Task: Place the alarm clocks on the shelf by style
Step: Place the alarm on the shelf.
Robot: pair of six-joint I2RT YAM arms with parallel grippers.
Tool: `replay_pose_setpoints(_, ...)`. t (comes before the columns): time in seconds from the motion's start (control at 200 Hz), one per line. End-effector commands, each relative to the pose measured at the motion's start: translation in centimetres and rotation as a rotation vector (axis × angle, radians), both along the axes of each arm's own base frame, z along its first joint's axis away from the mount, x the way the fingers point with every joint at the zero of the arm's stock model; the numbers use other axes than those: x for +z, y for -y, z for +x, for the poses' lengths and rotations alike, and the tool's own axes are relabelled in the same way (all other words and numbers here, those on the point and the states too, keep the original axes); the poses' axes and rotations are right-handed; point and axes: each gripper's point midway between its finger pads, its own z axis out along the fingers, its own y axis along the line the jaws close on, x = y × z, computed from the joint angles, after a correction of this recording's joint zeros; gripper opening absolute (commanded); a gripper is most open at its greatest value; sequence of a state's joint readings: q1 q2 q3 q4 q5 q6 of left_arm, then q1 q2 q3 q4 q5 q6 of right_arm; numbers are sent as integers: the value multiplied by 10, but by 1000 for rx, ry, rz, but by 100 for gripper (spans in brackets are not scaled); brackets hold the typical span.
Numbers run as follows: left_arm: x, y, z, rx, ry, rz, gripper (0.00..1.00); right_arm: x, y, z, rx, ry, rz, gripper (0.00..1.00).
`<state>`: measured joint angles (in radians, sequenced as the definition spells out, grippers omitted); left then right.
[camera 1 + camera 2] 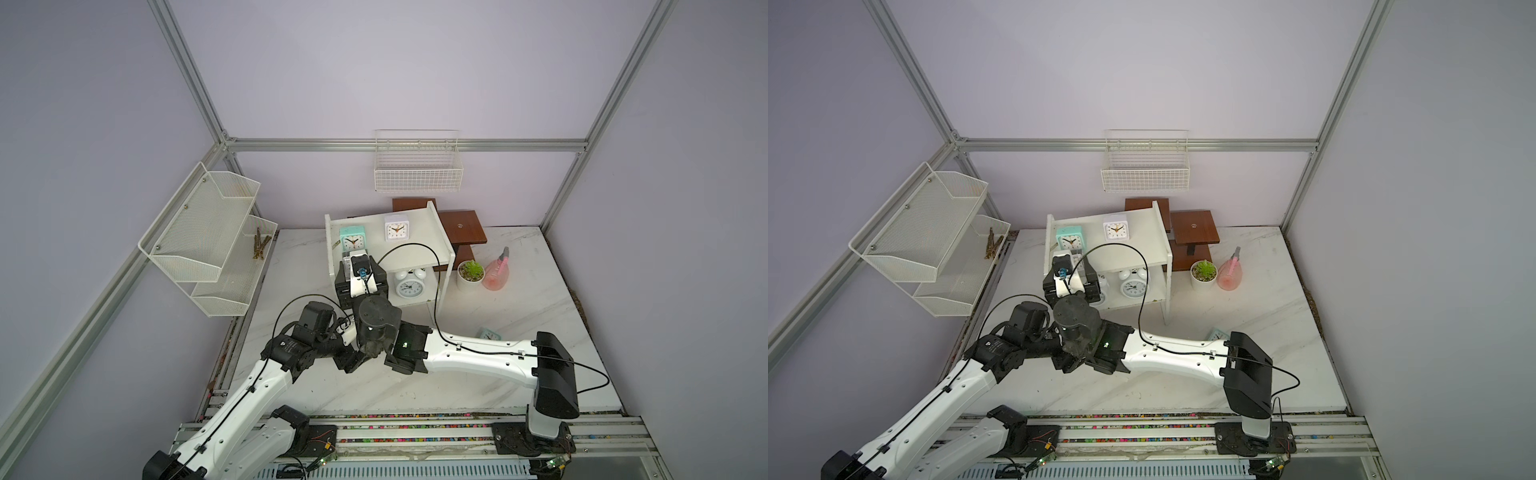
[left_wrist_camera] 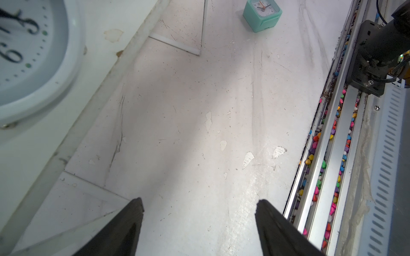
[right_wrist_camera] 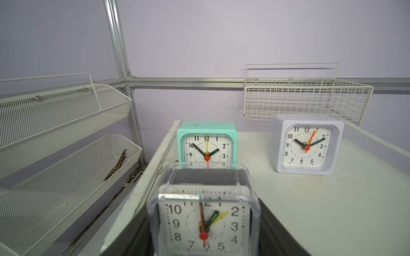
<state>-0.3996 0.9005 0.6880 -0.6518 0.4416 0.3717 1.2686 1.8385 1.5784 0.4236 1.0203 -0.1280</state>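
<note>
Bottom of L wrist view: left gripper [image 2: 199, 208] is seen wide open, nothing held. R wrist view, bottom centre: dark-framed clock [image 3: 204, 210] is clamped by right gripper [image 3: 204, 240] at shelf [image 3: 310, 199] top tier; mint clock [image 3: 206, 144] is seen just behind, white clock [image 3: 306, 144] at right. Lower right of a top view: 2nd mint clock [image 1: 489, 333] is seen on table [image 1: 519, 299].

**Surface finishes, as I see them from the console**

I see clear glossy plastic around the dark-framed clock [image 3: 204, 212], smooth matt plastic on the mint clock [image 3: 206, 130], a stained white-painted shelf [image 3: 310, 210], a scuffed, chipped marble-look tabletop [image 2: 199, 110] and a perforated metal mesh rack [image 3: 55, 115].

shelf [image 1: 426, 232] top free at front right, mint clock [image 1: 352, 240] and white clock [image 1: 396, 230] behind
</note>
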Motion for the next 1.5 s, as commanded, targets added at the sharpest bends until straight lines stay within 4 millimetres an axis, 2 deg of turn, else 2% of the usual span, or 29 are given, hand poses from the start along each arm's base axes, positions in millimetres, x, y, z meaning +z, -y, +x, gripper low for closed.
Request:
replay_pose_setpoints(0.0,6,2,1,-22,42,-17,82,6,-6,2,10,2,18,43)
replay_pose_setpoints(0.275,7,2,0,-24,45,-20,83,3,-8,3,8,-2,5,49)
replay_pose_setpoints(0.485,7,3,-1,-27,44,-21,83,6,-7,2,14,-4,10,64)
replay_pose_setpoints(0.505,7,3,-1,-27,43,-21,83,6,-7,2,15,-5,12,70)
replay_pose_setpoints(0.595,6,3,-1,-27,43,-20,83,7,-8,1,20,-8,12,77)
replay_pose_setpoints(0.87,6,3,-1,-27,43,-20,83,14,-3,-1,24,-5,20,82)
replay_pose_setpoints(1.08,5,3,0,-26,38,-19,84,26,1,-6,45,-5,13,85)
replay_pose_setpoints(1.245,4,3,0,-26,29,-21,84,44,6,-17,79,-6,3,92)
replay_pose_setpoints(1.395,4,4,0,-29,27,-21,84,62,19,-29,117,-17,7,99)
replay_pose_setpoints(1.495,5,4,-1,-29,30,-25,84,64,32,-35,140,-49,17,99)
